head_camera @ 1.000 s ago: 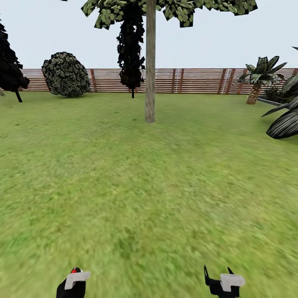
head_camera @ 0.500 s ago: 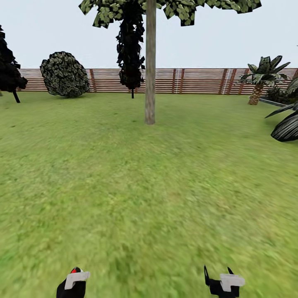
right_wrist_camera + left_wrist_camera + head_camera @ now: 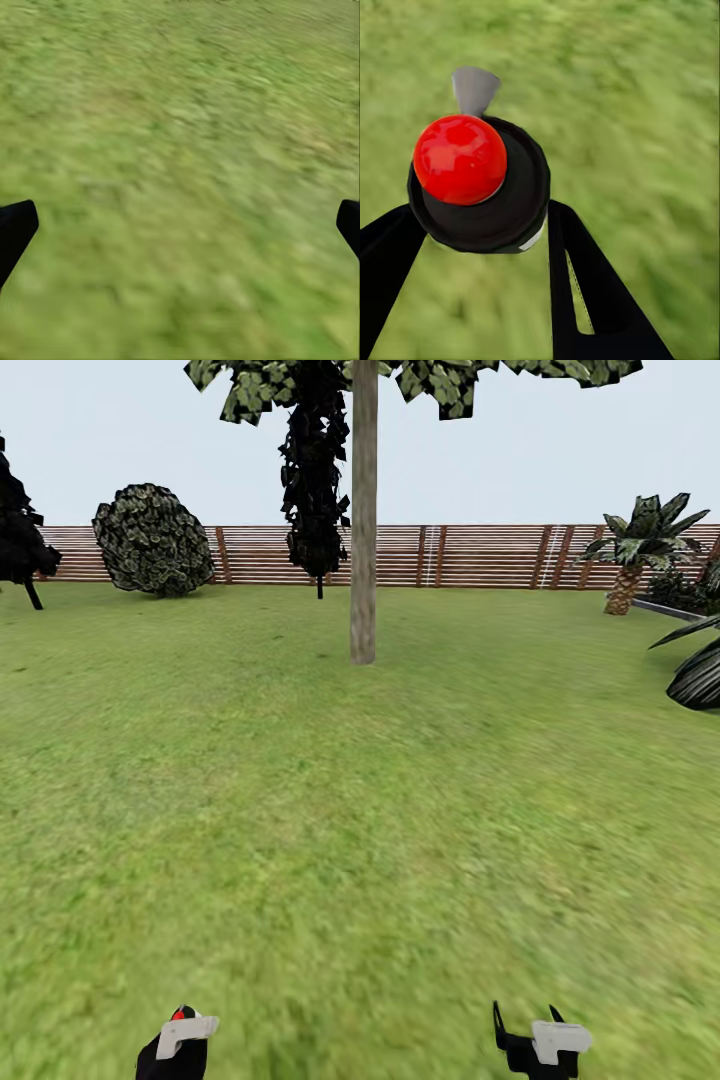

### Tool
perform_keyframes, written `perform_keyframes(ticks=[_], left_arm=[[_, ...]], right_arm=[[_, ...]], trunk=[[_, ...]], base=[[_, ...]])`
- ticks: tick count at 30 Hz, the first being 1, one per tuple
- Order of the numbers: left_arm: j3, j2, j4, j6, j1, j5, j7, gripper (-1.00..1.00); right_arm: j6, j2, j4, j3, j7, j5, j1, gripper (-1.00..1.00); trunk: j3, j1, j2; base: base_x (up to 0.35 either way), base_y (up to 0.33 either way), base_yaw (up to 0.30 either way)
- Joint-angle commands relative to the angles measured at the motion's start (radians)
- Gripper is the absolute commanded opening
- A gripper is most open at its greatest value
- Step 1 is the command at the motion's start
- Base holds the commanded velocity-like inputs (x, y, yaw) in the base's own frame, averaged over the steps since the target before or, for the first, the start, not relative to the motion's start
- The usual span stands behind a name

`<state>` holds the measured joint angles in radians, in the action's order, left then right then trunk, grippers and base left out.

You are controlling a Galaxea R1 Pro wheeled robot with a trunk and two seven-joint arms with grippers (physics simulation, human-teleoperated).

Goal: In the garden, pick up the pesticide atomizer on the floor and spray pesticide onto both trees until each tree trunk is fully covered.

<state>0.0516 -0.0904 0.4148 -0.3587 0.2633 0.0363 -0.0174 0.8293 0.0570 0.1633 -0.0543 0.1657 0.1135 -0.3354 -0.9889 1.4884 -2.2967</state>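
I've got the pesticide atomizer (image 3: 480, 184), black with a red cap, clamped in my left end effector (image 3: 472, 247), low over the grass (image 3: 360, 810). My right end effector (image 3: 180, 225) hangs with fingers spread wide apart, nothing between them. Dead ahead, well off, stands the tree trunk (image 3: 363, 540), the fence (image 3: 480, 555) behind it.

my head camera is looking forward and down across the lawn (image 3: 360, 810) toward the far fence (image 3: 480, 555). my left wrist camera is sitting close behind the atomizer (image 3: 480, 184), facing grass. my right wrist camera is facing grass too; all three are sharing the lawn.
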Motion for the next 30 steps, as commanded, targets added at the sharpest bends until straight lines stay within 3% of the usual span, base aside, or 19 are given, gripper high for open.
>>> perform_keyframes(ticks=[1, 30], left_arm=[[-0.001, 0.000, -0.001, -0.003, 0.001, 0.004, -0.002, -1.00], [-0.001, 0.000, -0.001, -0.002, 0.001, 0.004, -0.002, -1.00]], right_arm=[[0.002, 0.000, -0.001, -0.005, 0.005, 0.011, -0.001, 1.00], [0.002, 0.000, -0.001, -0.005, 0.005, 0.011, -0.001, 1.00]], trunk=[[-0.001, 0.000, 0.000], [-0.001, 0.000, 0.000]], base=[[0.339, 0.000, 0.000], [0.339, 0.000, 0.000]])
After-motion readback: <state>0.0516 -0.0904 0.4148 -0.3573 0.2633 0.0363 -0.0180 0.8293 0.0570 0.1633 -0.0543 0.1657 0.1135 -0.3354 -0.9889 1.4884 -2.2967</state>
